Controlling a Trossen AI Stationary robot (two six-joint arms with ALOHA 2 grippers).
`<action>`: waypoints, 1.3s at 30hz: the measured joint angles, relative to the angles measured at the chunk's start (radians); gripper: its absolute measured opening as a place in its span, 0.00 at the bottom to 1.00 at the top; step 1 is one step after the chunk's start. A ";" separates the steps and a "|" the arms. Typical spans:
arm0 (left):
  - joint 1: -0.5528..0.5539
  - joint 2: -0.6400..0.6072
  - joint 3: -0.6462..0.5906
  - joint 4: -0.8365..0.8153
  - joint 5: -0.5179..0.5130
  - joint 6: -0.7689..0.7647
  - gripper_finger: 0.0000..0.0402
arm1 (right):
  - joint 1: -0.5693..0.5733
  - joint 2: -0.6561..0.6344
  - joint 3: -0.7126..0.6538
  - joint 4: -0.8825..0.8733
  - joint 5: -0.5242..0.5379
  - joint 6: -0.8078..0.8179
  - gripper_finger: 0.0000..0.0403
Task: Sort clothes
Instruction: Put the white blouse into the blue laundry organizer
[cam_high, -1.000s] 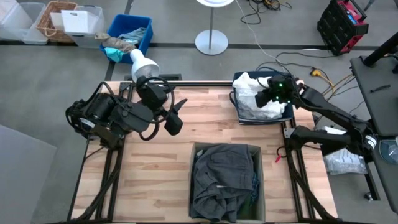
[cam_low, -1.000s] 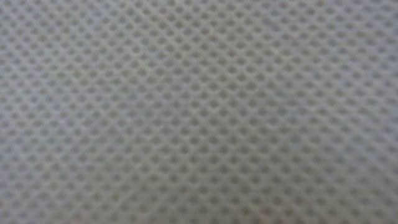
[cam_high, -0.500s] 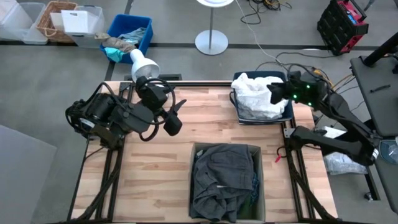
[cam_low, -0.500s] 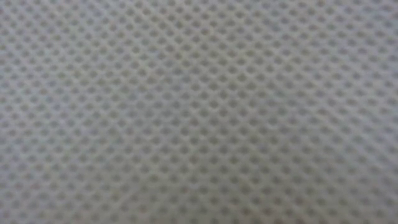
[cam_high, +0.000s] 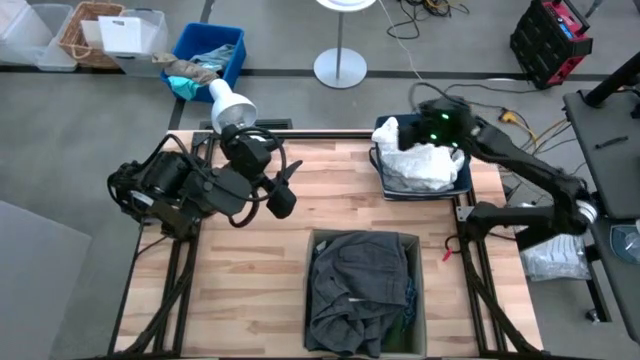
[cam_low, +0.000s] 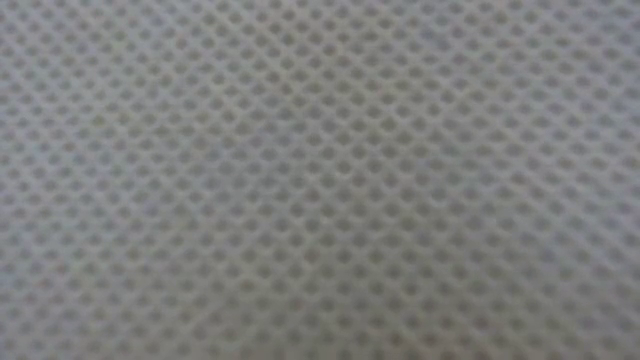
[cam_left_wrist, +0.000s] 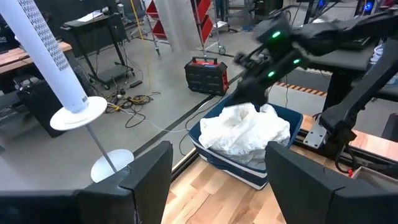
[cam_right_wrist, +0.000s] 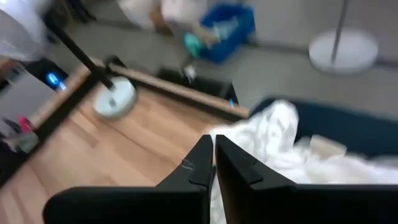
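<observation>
Two arms: both over the wooden table (cam_high: 330, 215), left one waiting, right one at work.
Right gripper (cam_right_wrist: 213, 163): fingers pressed together with nothing between them, hanging above the white clothes; in the high view it sits at the far side of the blue bin (cam_high: 466, 178), over its far rim.
Left gripper (cam_high: 282, 188): jaws standing wide, nothing held, hovering above the left half of the table and aimed toward the blue bin, which shows between its fingers in the left wrist view.
White clothes (cam_high: 418, 163): a crumpled heap filling the blue bin at the table's far right corner, piled above the rim; seen in the left wrist view as a loose mound (cam_left_wrist: 242, 132).
Charcoal grey garment (cam_high: 358, 288): bunched in the open box (cam_high: 418, 300) at the near middle of the table, covering most of its contents; a sliver of dark green fabric shows at its right near edge.
Low view: filled by a pale woven mesh pressed close to the lens; nothing else can be made out.
Floor beyond table: a second blue bin (cam_high: 212, 48) with teal and tan rags (cam_high: 190, 74), a wicker basket (cam_high: 84, 32), clear plastic tubs (cam_high: 134, 42), a round white lamp base (cam_high: 340, 68).
</observation>
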 joint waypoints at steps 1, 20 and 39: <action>0.000 0.000 0.000 0.000 0.000 -0.001 0.58 | 0.000 0.040 0.016 -0.017 -0.005 0.013 0.03; 0.000 0.000 0.000 -0.022 -0.002 -0.027 0.58 | -0.013 0.457 0.328 -0.575 0.245 -0.070 0.02; 0.000 0.000 0.000 -0.062 -0.003 -0.078 0.58 | -0.062 0.442 0.067 -0.385 0.223 -0.137 0.02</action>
